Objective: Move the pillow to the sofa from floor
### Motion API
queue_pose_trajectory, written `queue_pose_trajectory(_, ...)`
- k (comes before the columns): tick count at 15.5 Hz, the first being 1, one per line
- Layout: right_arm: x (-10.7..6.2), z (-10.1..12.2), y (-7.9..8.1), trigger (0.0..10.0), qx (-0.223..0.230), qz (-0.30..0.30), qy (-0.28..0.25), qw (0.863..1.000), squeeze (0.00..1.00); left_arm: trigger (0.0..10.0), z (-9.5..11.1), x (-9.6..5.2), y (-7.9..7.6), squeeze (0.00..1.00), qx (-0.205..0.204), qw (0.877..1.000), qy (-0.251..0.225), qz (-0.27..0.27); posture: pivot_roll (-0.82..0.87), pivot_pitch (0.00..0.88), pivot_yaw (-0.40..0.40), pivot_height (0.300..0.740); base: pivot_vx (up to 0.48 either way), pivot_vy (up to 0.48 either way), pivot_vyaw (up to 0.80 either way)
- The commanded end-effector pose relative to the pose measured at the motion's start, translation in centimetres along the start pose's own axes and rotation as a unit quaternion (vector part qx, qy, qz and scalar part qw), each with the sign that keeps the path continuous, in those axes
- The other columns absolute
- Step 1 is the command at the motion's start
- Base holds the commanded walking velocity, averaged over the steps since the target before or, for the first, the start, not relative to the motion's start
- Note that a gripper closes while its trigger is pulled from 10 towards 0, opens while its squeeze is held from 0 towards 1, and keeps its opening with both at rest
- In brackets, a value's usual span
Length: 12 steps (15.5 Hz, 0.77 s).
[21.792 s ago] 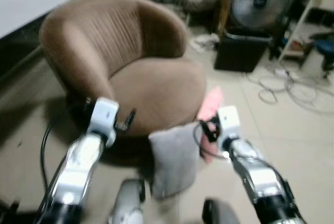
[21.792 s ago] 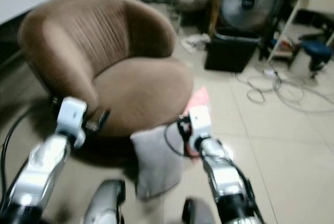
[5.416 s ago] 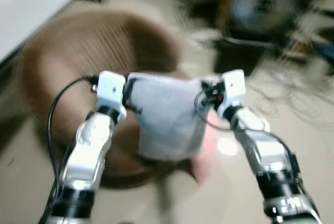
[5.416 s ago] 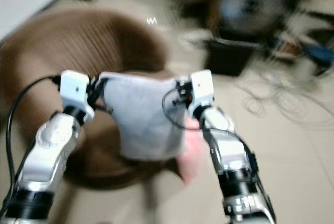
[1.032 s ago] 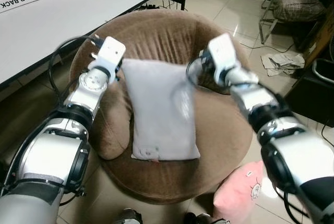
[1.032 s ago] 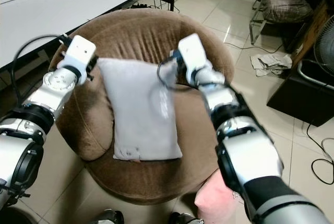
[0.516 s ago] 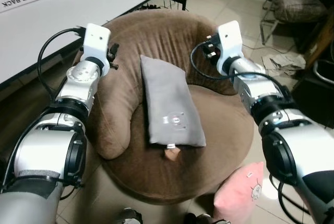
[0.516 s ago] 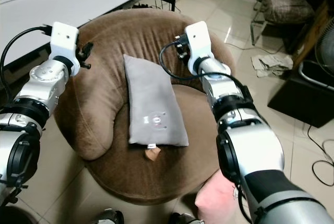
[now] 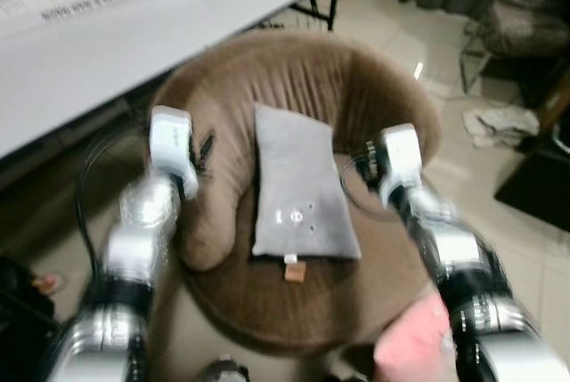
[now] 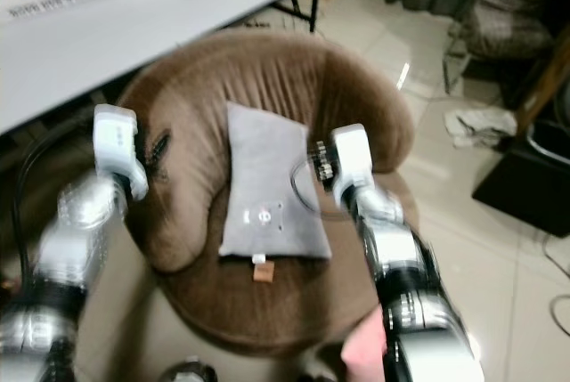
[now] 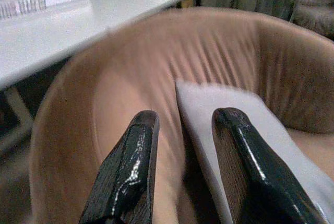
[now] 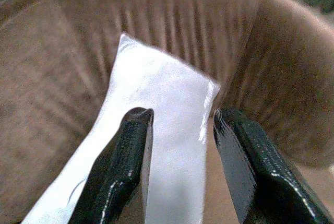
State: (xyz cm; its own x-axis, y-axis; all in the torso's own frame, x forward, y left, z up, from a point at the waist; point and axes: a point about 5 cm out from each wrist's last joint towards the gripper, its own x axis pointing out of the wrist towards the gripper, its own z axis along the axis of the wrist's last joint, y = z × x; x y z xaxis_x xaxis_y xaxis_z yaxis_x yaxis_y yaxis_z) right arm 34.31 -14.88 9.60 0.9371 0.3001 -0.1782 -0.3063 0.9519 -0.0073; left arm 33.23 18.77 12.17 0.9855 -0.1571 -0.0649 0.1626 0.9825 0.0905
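pillow | on sofa, long axis seat-to-backrest, upper end leaning on backrest | left claw, right claw both parted, empty

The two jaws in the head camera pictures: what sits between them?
The grey pillow, leaning on the brown sofa back. The left gripper and right gripper are open, apart from it, as the eye views show.

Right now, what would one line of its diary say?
grey pillow: lying on brown sofa, leaning on backrest | left gripper: open, beside pillow | right gripper: open, above pillow | pink pillow: on floor
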Motion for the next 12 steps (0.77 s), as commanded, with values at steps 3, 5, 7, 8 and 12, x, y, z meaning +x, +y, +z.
queue_pose_trajectory(3,-1.9,0.0,1.6,10.0,0.004,0.009,-0.018,1.000,0.00,10.0,-0.7,-2.6,-0.3,0.00,0.028,0.999,0.014,0.018,0.07,0.000,-0.007,0.740,0.000,0.000,0.00)
queue_pose_trajectory(5,-3.4,-1.0,2.4,10.0,0.015,0.003,0.006,1.000,0.00,10.0,-1.2,-4.4,-1.0,0.00,0.016,0.999,0.032,0.005,0.08,0.000,-0.016,0.740,0.000,0.000,0.00)
queue_pose_trajectory(7,-4.4,-1.6,1.7,10.0,0.040,-0.046,0.026,0.998,0.00,10.0,-1.9,-5.4,-1.7,0.00,-0.005,0.999,0.047,0.009,0.09,0.000,-0.030,0.740,0.000,0.000,0.00)
queue_pose_trajectory(8,-4.6,-1.7,1.3,10.0,0.049,-0.065,0.030,0.996,0.00,10.0,-2.0,-5.5,-1.9,0.00,-0.007,0.999,0.049,0.010,0.09,0.000,-0.034,0.740,0.000,0.000,0.00)
queue_pose_trajectory(12,-5.4,-1.3,1.5,10.0,0.028,-0.059,0.040,0.997,0.00,10.0,-1.5,-5.4,-2.4,0.00,0.022,0.999,0.047,0.011,0.07,0.000,-0.027,0.740,0.000,0.000,0.00)
